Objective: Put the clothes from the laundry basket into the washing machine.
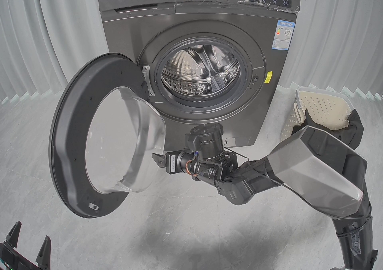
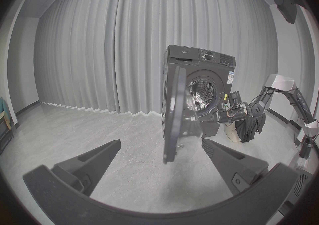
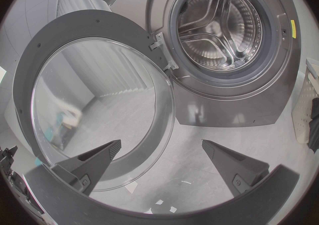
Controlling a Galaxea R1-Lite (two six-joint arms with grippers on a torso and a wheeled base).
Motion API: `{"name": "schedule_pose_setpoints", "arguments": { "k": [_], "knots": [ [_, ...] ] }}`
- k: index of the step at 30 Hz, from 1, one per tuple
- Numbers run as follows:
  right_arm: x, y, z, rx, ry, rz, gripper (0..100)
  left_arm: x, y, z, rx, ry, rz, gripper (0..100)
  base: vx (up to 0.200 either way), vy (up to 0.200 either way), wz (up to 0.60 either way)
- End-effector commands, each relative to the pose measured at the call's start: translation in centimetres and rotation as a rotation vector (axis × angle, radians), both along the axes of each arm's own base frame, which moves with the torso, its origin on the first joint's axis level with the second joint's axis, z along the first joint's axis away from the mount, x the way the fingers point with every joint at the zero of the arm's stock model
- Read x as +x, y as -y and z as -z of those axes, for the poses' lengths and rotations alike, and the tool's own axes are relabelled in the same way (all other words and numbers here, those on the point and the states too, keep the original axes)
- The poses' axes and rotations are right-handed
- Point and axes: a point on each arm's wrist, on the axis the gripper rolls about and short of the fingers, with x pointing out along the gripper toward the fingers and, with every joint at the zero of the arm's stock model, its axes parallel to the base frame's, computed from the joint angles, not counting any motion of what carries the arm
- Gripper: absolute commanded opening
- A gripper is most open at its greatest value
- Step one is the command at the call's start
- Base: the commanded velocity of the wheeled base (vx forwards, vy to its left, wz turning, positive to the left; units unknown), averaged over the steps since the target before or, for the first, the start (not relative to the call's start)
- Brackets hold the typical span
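Hovering low in front of the washing machine (image 1: pixel 131 31), the right claw (image 3: pixel 161 144) is spread wide and empty, pointing at the open door (image 1: pixel 76 123), just beside its glass bowl. The left claw (image 1: pixel 31 234) sits low on the robot's left, also spread and holding nothing, well apart from the machine. The drum (image 1: pixel 199 69) is bare metal, with no clothes in it. The dark clothes (image 1: pixel 355 127) are draped over the rim of the laundry basket (image 1: pixel 323 109), which is on the floor just right of the machine and partly hidden behind the right arm.

Judgement: the step in hand is still pushing the door wider open, and next comes fetching the first garment.
- Swing the right arm back toward the basket without nudging the door.
- Come down over the rim with the claw wide and pinch a thick fold, not a thin edge.
- Lift until the trailing cloth clears the rim.
- At the machine, go well past the door seal before letting go — anything hanging over the seal will snag.
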Motion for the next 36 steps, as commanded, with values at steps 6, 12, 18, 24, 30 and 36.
{"name": "schedule_pose_setpoints", "arguments": {
  "k": [6, 12, 18, 24, 30, 36],
  "knots": [
    [0.9, -1.5, 0.6, 0.015, 0.016, -0.002, 100, 0.0, 0.0, 0.5, -0.001, 0.002, 0.000, 100, 0.000, 0.000, 0.00],
    [0.8, -2.1, 0.4, 0.027, 0.024, -0.009, 100, 0.0, 0.0, 0.5, -0.001, 0.002, 0.000, 100, 0.000, 0.000, 0.00],
    [1.5, -3.4, 1.3, 0.055, 0.039, 0.006, 100, 0.0, 0.0, 0.5, -0.001, 0.002, 0.000, 100, 0.000, 0.000, 0.00],
    [1.5, -3.8, 0.8, 0.066, 0.048, 0.016, 100, 0.0, 0.0, 0.5, -0.001, 0.002, 0.000, 100, 0.000, 0.000, 0.00],
    [1.6, -4.1, 1.1, 0.092, 0.038, 0.043, 100, 0.0, 0.0, 0.5, -0.001, 0.002, 0.000, 100, 0.000, 0.000, 0.00],
    [1.5, -4.0, 0.8, 0.099, 0.039, 0.046, 100, 0.0, 0.0, 0.5, -0.001, 0.002, 0.000, 100, 0.000, 0.000, 0.00]
  ]
}}
